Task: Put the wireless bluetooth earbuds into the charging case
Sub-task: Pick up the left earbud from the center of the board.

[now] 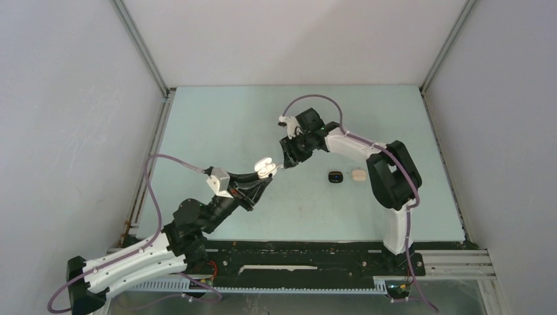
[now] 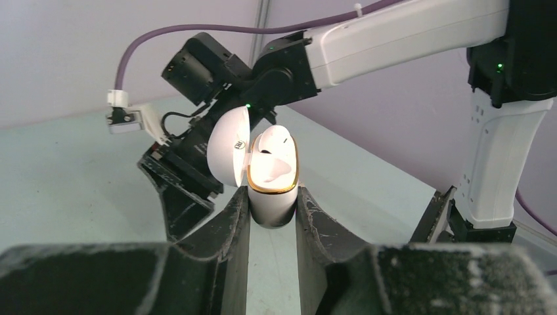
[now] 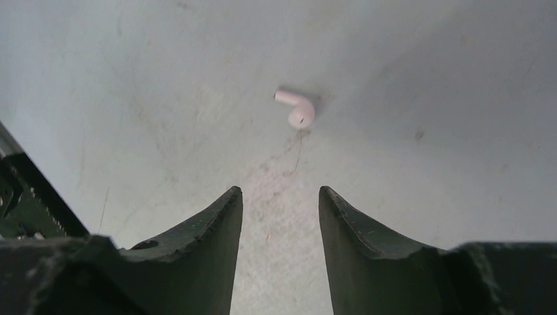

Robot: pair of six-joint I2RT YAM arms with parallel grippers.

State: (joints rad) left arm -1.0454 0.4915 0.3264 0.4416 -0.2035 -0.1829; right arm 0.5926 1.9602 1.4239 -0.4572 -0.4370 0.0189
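My left gripper (image 1: 264, 176) is shut on a white charging case (image 2: 272, 200) with a gold rim, held upright above the table with its lid (image 2: 229, 153) open to the left. A white earbud (image 2: 272, 147) sits in the case. My right gripper (image 1: 288, 159) is open and empty, just beyond the case and pointing down at the table. In the right wrist view a white stemmed earbud (image 3: 296, 109) lies on the table ahead of the open fingertips (image 3: 280, 191), apart from them.
A black case (image 1: 335, 177) and a white case (image 1: 358, 176) lie side by side on the table, right of the grippers. The right arm's base (image 1: 370, 264) stands at the table's front edge. Grey walls enclose the table on three sides.
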